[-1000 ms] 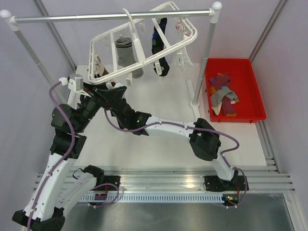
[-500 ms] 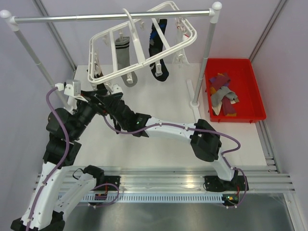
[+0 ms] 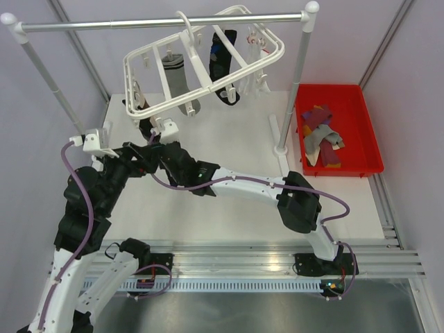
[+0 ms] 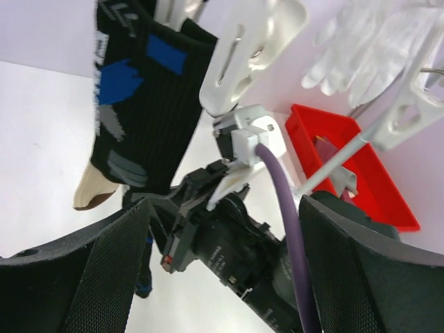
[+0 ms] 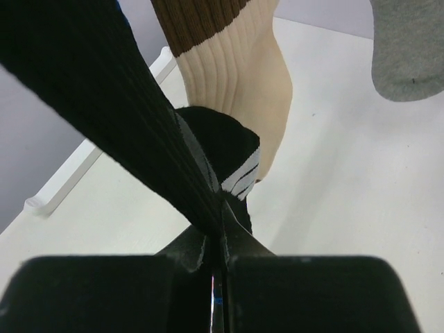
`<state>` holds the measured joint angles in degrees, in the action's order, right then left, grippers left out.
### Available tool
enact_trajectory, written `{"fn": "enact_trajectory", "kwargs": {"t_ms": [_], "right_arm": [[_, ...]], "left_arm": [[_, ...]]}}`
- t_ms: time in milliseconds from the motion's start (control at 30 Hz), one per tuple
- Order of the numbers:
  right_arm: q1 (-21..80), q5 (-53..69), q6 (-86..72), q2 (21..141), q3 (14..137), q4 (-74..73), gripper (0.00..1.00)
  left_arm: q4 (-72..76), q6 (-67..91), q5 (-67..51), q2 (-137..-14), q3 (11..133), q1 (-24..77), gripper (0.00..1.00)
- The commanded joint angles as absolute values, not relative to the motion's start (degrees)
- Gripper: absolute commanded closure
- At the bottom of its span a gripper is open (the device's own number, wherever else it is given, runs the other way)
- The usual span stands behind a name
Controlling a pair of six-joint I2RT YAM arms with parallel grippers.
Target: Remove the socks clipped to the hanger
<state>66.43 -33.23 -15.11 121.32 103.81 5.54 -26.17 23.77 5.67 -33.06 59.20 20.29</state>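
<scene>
Since earlier frame left arm drew back, hanger [image 3: 208,89] swung leveller. Jaws of left gripper [image 4: 222,208] stood apart, empty; right gripper [image 5: 216,243] clamped black sock [image 5: 104,104] hanging at hanger's left corner. Step: unclipping. Next move called for steady downward pull.

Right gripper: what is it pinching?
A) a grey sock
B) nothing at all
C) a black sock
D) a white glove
C: in the right wrist view the right gripper is shut on the black sock, whose ribbed fabric runs down into the closed fingers.
</scene>
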Motion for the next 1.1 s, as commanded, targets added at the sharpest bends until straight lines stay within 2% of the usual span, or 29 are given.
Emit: {"fn": "enact_trajectory", "kwargs": {"t_ms": [0, 133, 567, 1067], "right_arm": [[66.7, -32.9, -15.4, 116.5, 104.3, 7.8, 0.99], [66.7, -33.0, -15.5, 115.1, 103.2, 8.0, 0.99], [66.7, -33.1, -14.3, 108.9, 99.5, 8.2, 0.99], [66.7, -32.1, -13.4, 103.6, 97.2, 7.6, 0.99]], "left_arm": [[-30.3, 23.6, 14.4, -32.2, 59.1, 20.3, 0.12], [-31.3, 25.8, 20.6, -31.7, 59.0, 20.3, 0.12], [-31.1, 29.5, 29.7, -33.1, 59.9, 20.4, 0.12], [-35.7, 32.6, 45.3, -39.7, 64.2, 20.3, 0.14]]}}
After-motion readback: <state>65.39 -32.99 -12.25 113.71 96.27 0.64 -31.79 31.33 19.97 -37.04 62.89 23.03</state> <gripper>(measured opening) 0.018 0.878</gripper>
